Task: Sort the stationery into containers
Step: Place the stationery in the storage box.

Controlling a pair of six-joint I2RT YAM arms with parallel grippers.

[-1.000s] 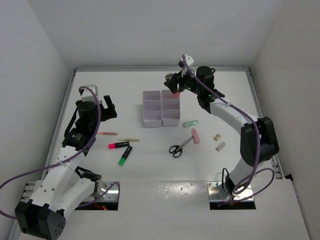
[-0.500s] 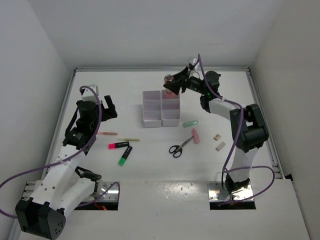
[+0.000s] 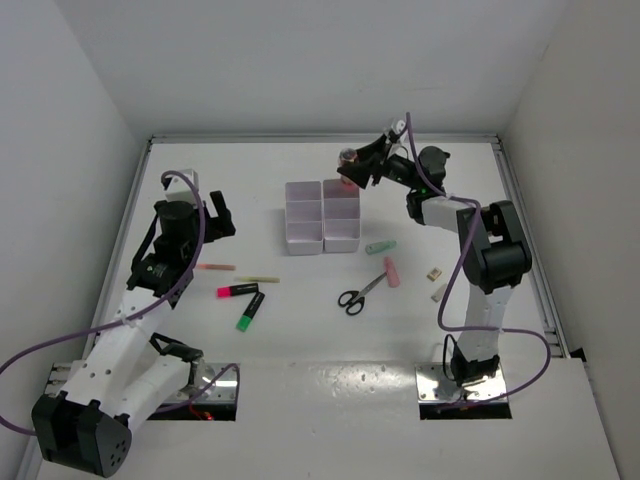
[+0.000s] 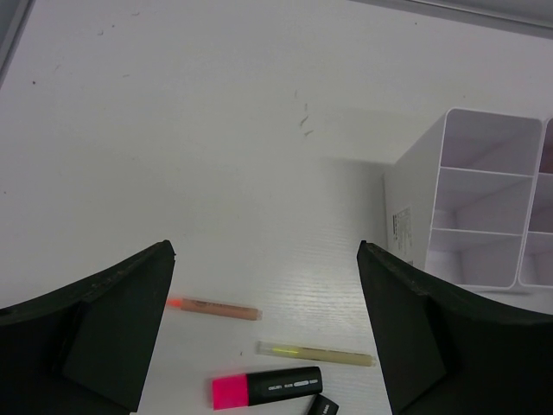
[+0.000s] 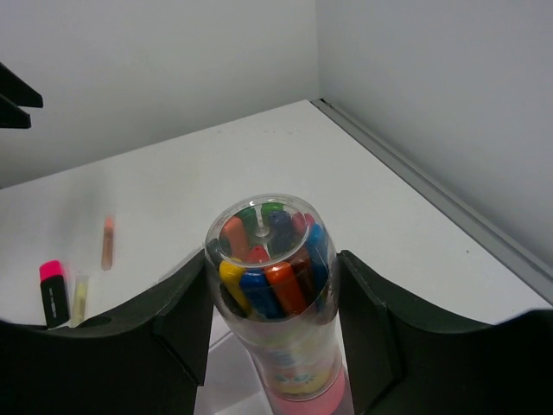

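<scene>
White counter [image 3: 250, 180] below; right fingers [image 5: 363, 320] squeeze the pink tube [image 5: 270, 285] between them, just over a white box [image 3: 341, 244], likely to drop it in, while left fingers [image 4: 121, 320] spread wide, empty, highlighter [image 4: 266, 386] beneath.

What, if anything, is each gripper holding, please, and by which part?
The right gripper clamps the pink-based tube of coloured pens by its clear sides; the left gripper is open and empty.

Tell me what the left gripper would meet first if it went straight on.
The open left gripper would probably reach bare table just past the pink stick; depth is unclear.
</scene>
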